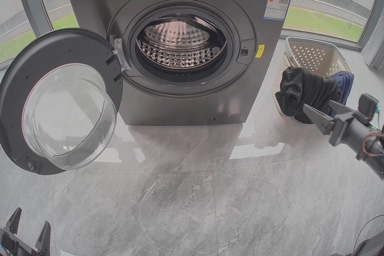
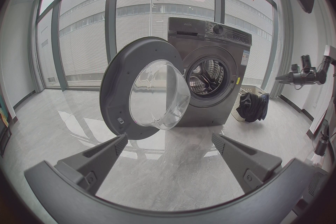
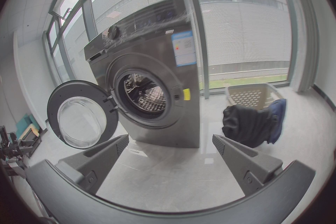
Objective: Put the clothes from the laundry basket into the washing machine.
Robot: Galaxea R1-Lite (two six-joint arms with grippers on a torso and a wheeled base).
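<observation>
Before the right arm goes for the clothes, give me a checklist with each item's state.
1. Washing machine door swung wide open: ok.
2. Drum free of obstruction: ok, looks empty.
3. Right gripper open and empty: ok.
4. Black garment graspable, draped over the laundry basket rim: ok.
5. Left gripper open, low, off the path to the drum: ok.
6. Whether more clothes lie under the blue garment: cannot tell.
</observation>
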